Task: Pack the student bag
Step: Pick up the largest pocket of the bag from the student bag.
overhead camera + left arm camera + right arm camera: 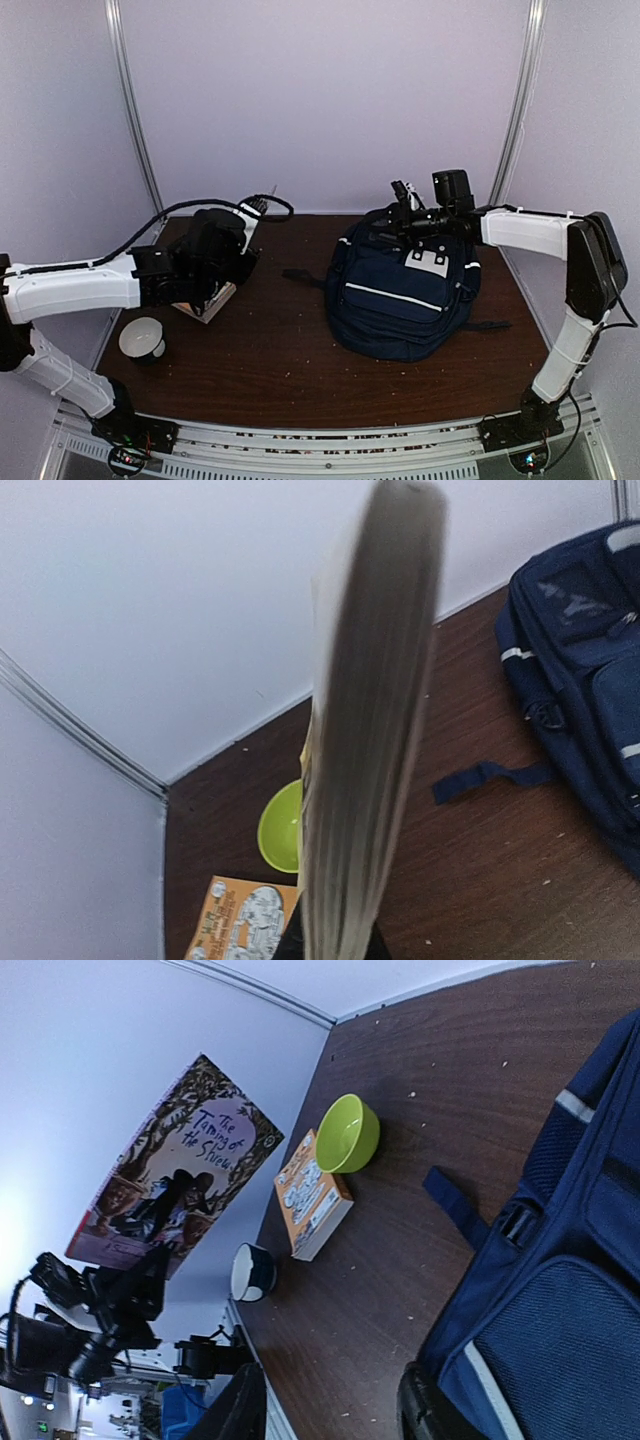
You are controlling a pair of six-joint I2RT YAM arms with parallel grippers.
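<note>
The student bag (405, 290), navy blue with white trim, lies on the right half of the brown table (280, 360); it also shows in the right wrist view (560, 1320). At the bag's top end, my right gripper (405, 208) stands open (325, 1415), nothing between its fingers, with both fingers in the air above the bag's fabric. My left gripper (215, 255) is shut on a paperback book (175, 1175) and holds it upright above the table's left side. In the left wrist view the book's page edge (370, 730) fills the middle and hides the fingertips.
An orange book (312, 1195) lies under the left arm, beside a green bowl (348, 1132). A dark cup with a white inside (143, 338) stands at the near left. A loose bag strap (490, 775) trails on the table. White walls close in on three sides.
</note>
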